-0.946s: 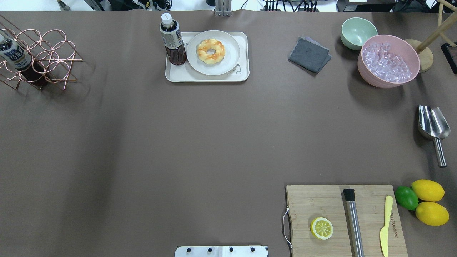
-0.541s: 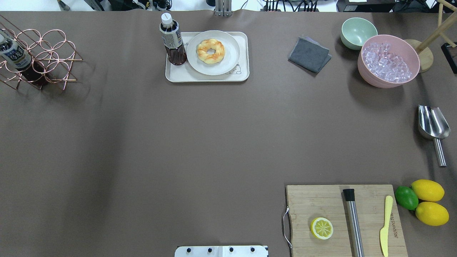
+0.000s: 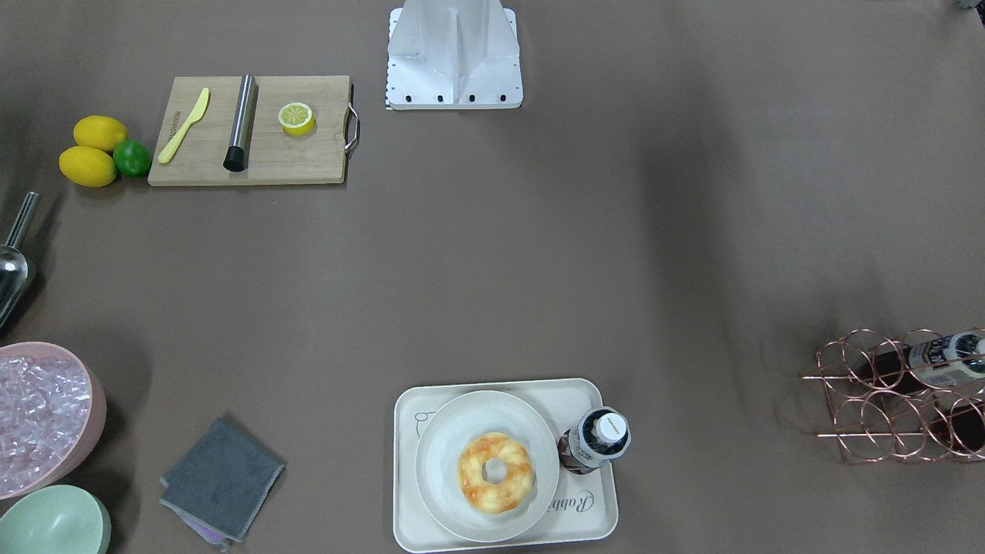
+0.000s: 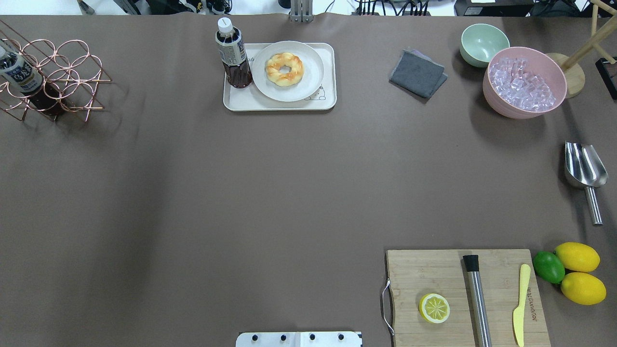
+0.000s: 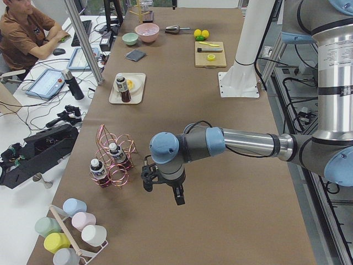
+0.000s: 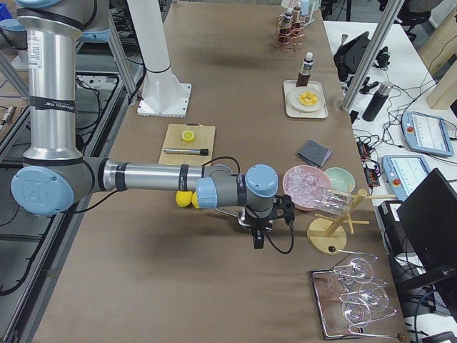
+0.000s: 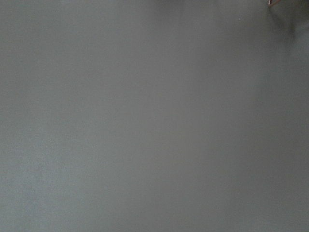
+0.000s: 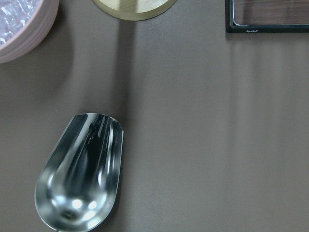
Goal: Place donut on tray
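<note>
One donut (image 4: 285,69) lay flat on a round white plate (image 4: 308,83), and the plate sat on the cream tray (image 4: 270,105) at the far edge of the worktop (image 4: 241,193), left of its middle as seen from behind the robot. The donut was a twisted ring, golden-orange on the ridges of its braid and pale cream between them, with a small hole at its centre. That hole faced straight up. The ring looked almost round, so no clear long axis could be read from it. It sat near the middle of the plate, clear of the plate's rim.

The tray's long side ran along the far edge of the worktop. A bottle (image 4: 234,58) of dark drink stood upright on the tray's left end, just beside the plate. A line-drawn rabbit showed at the tray's near right corner.

The left arm (image 5: 248,142) reached out over bare worktop near a copper wire rack (image 5: 113,160), well apart from the tray. The right arm (image 6: 143,175) hung over a steel scoop (image 8: 79,179) near a pink bowl (image 8: 19,24). Both sets of jaws showed only in the side views, where both stood open and empty.
</note>
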`<state>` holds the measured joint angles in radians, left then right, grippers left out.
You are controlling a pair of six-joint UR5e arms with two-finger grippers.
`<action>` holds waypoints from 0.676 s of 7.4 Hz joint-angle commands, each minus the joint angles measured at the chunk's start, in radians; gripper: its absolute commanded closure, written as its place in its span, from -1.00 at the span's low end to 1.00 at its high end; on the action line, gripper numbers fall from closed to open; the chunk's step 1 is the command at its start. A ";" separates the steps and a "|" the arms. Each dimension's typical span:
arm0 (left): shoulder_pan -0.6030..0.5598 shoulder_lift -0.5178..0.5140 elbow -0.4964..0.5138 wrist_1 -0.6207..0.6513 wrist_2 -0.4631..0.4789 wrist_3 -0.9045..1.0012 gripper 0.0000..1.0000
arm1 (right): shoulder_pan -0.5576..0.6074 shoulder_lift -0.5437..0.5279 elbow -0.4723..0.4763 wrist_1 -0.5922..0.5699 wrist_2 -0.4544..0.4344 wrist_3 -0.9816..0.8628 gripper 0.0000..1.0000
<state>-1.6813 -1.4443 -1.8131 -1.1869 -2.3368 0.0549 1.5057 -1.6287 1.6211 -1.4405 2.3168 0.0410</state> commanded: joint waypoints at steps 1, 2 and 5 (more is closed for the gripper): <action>0.000 -0.001 0.001 -0.005 -0.001 0.000 -0.96 | -0.008 0.021 -0.009 -0.001 0.001 0.000 -0.98; 0.014 -0.001 0.020 -0.013 -0.003 0.000 -0.96 | -0.007 0.026 -0.023 0.003 0.000 -0.001 -0.98; 0.046 0.002 0.034 -0.066 -0.035 -0.003 -0.96 | 0.034 0.019 -0.013 0.003 0.010 -0.003 -0.98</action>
